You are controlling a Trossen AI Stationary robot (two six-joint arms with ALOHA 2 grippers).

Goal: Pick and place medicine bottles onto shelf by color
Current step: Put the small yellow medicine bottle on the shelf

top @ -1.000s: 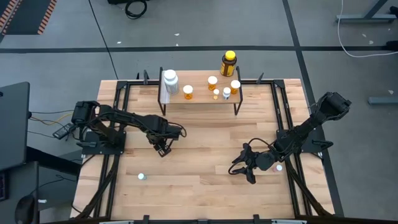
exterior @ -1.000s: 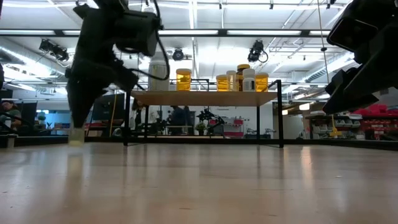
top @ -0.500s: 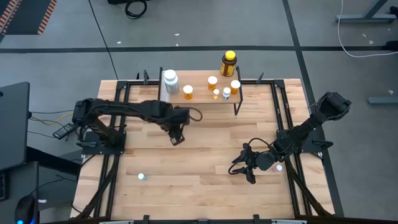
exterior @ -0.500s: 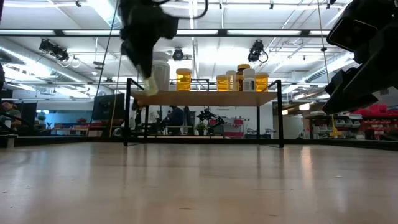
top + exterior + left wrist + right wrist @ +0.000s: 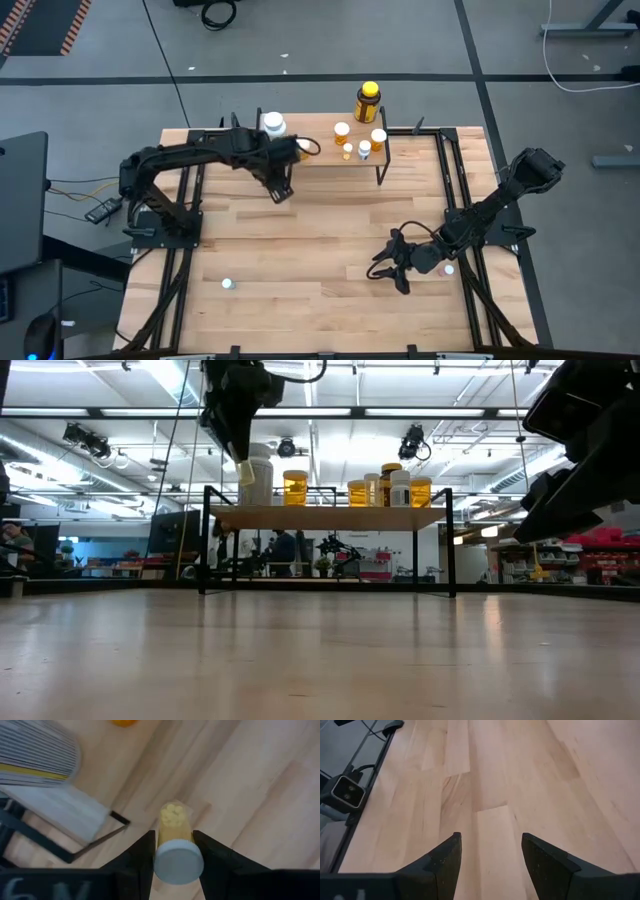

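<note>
**Left arm's swung up to the shelf**

Since a second ago the left gripper point(image 5: 281, 190) went from mid-table to just in front of the shelf point(image 5: 325, 160) by its whitish end, clamped on a small pale bottle point(image 5: 175, 837) with a white cap and pills inside. Shelf's along the table's far edge: large white bottle point(image 5: 272, 124), several orange ones. Right gripper point(image 5: 388, 272) sits over the front part of the table, a little right of the middle, fingers apart, holding nothing. One white-capped bottle point(image 5: 227, 284) is near the front-left corner; mid-table is open.
</note>
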